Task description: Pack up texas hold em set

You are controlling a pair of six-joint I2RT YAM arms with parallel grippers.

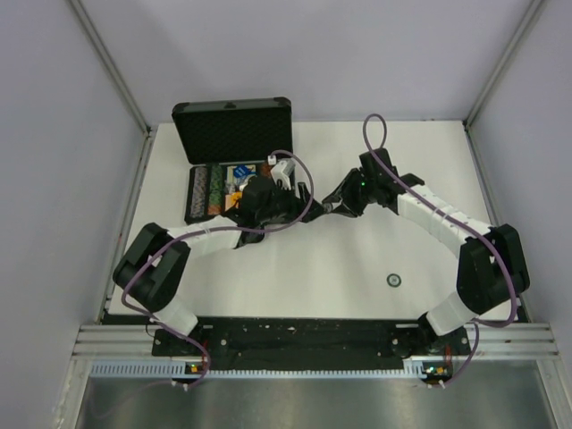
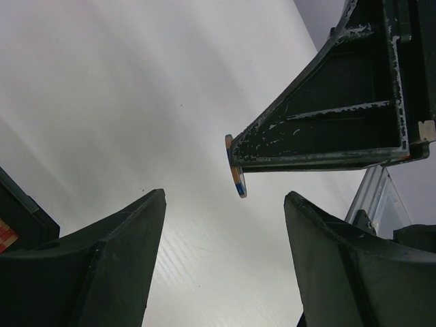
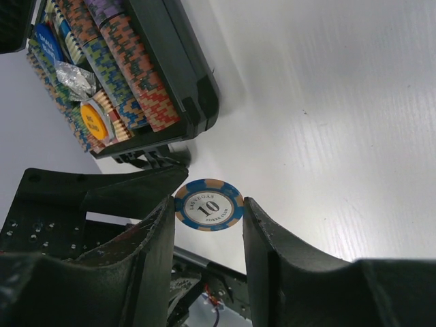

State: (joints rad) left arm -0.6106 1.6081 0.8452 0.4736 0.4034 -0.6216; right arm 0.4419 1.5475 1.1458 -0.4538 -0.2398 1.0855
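The black briefcase point(image 1: 232, 130) stands open at the table's back left, lid up, with multicoloured chip rows point(image 1: 207, 192) in its tray. The right wrist view shows the chip rows point(image 3: 129, 61), an orange disc point(image 3: 95, 119) and a blue disc point(image 3: 48, 41) inside. My right gripper point(image 3: 208, 202) is shut on a blue and tan "10" chip point(image 3: 208, 211) held by its edges above the table, right of the case. My left gripper point(image 2: 225, 196) is open and empty, facing that chip point(image 2: 236, 174) close up. In the top view the two grippers point(image 1: 299, 198) point(image 1: 332, 206) almost meet.
A small dark chip point(image 1: 393, 280) lies alone on the white table point(image 1: 357, 259) at the front right. Grey walls and aluminium posts point(image 1: 116, 71) close in the sides and back. A black rail point(image 1: 304, 335) runs along the near edge.
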